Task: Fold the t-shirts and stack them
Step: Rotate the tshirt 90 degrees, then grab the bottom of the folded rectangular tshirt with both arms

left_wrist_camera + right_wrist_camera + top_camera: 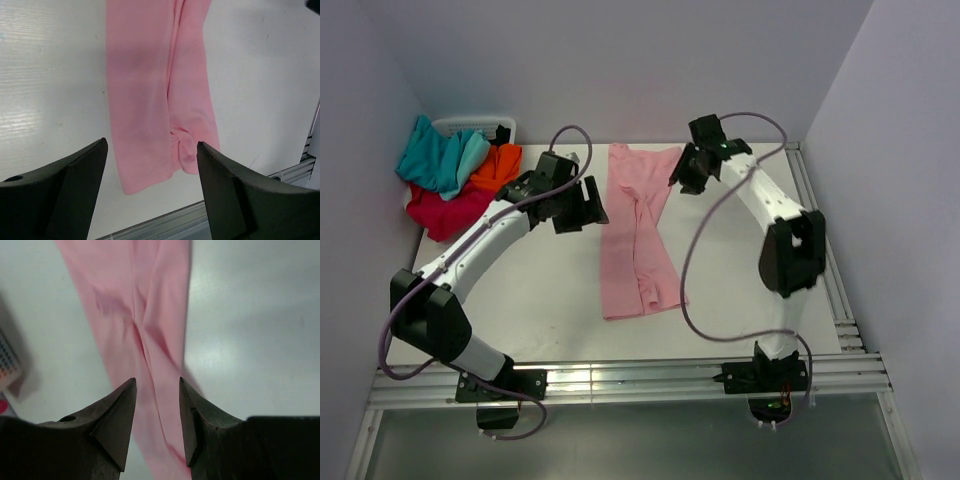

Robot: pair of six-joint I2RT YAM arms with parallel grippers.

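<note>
Nearest of all, the grey aluminium rail (620, 385) is seen running along the front edge, with the white tabletop (530, 310) beyond it.

Down the middle of that surface the light pink cotton t-shirt (638, 240) is laid out as one long, narrow strip. Both sides are turned in toward a centre crease, and the near hem is pointed at the rail. The lengthwise folds can be judged done; the crosswise fold is not yet made.

A little farther in, the left tool (151, 150) is held above the tabletop, just beside the strip's left edge. Its fingers are spread wide and nothing is pinched. From its wrist camera the strip's near end is framed between them, so it is probably lined up for a grab at that hem.

Farther again, the right tool (157, 385) is hung over the strip's far part, toward its right edge. The fingers are parted only partway and nothing is caught between them. Pink cloth is seen lying flat below the gap.

At the far left corner the other shirts are heaped unfolded: a crimson red tee (445, 212) lowest, an orange tee (498, 165) beside it, and a teal tee (440, 155) on top. All are piled in a white plastic basket (480, 125), spilling over its edge. They are kept aside, it may be supposed, so that one shirt at a time is worked in the centre.
</note>
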